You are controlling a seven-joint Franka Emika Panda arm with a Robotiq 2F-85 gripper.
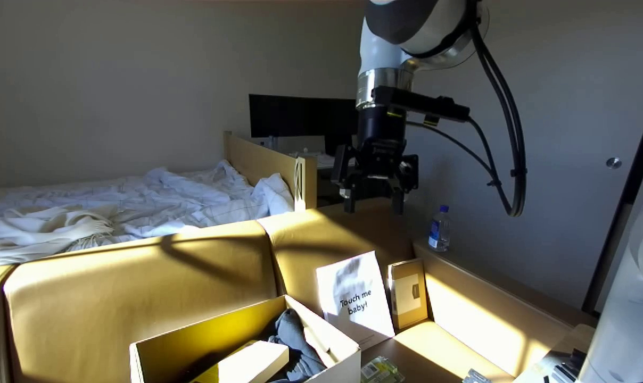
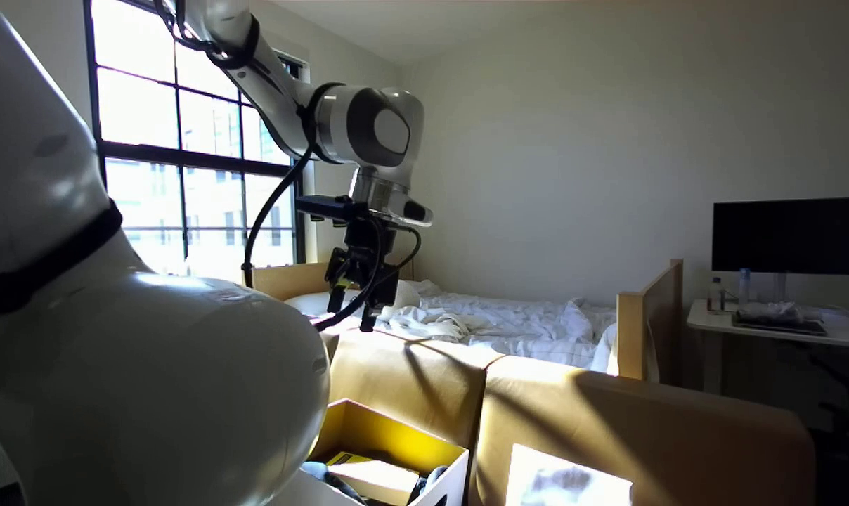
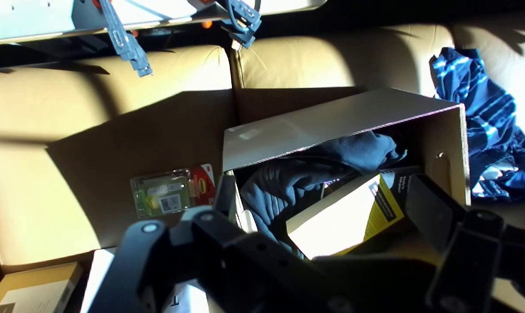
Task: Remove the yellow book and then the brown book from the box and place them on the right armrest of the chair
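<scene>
while the hand, spread wide, hangs higher than the box, i see the yellow book lying aslant inside it, beside crumpled dark cloth.

Box cut off below in both exterior views, print on yellow book illegible

- Box: open-topped cardboard, standing upright, pale outside, tan inside.
- Yellow book: pale sunlit face, yellow strip along one end, lying askew inside the box.
- Armrest: tan, its inner side partly sunlit, partly shaded.
</scene>
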